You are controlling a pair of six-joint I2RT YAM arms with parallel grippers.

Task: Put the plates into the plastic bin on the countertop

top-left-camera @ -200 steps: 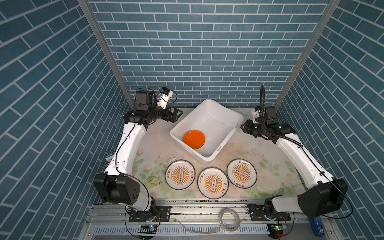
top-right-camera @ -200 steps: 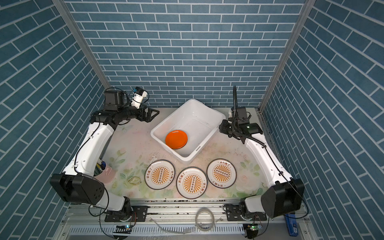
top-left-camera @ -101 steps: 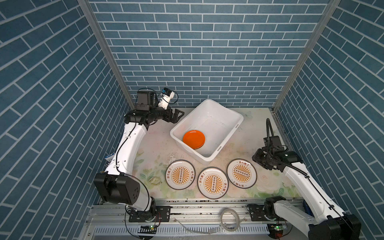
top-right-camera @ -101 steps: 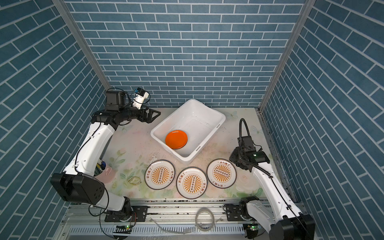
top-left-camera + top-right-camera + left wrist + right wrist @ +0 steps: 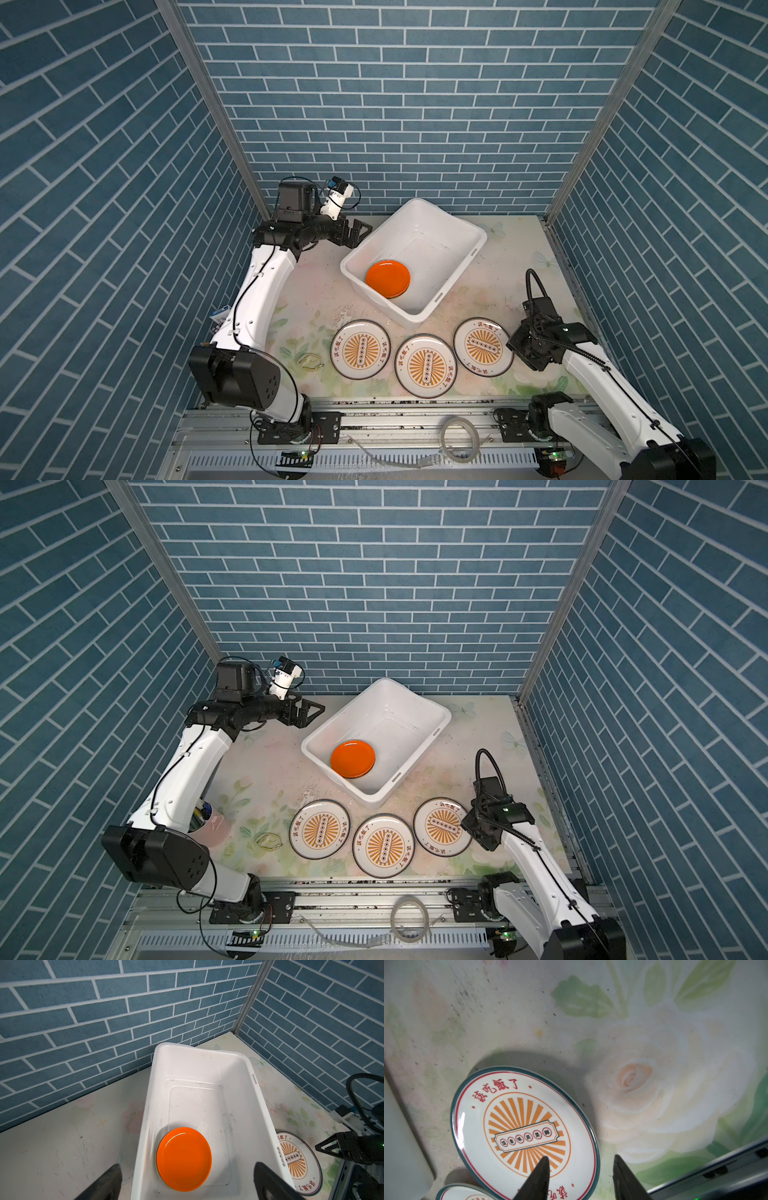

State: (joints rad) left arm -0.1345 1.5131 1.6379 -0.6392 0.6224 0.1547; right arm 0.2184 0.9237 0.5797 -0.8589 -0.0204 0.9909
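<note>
Three white sunburst plates lie in a row on the countertop (image 5: 511,270): left (image 5: 360,350), middle (image 5: 426,365), right (image 5: 482,347). An orange plate (image 5: 387,277) lies inside the plastic bin (image 5: 484,241), with a dark edge showing beneath it. My right gripper (image 5: 580,1157) is open and low at the right plate (image 5: 519,1122). One finger is over the plate's face and the other is outside its rim. My left gripper (image 5: 188,1164) hangs wide open and empty by the bin's far-left corner (image 5: 357,232).
A pink cup (image 5: 212,827) with pens stands under the left arm, with a small carton (image 5: 220,313) at the left edge. A yellow band (image 5: 309,360) lies left of the plates. The bin's near corner (image 5: 400,1147) is close to the plates. Brick walls enclose three sides.
My right arm swung from beside the bin's right end back to the front and down to the rightmost sunburst plate, its jaws widening. The left arm barely moved.
</note>
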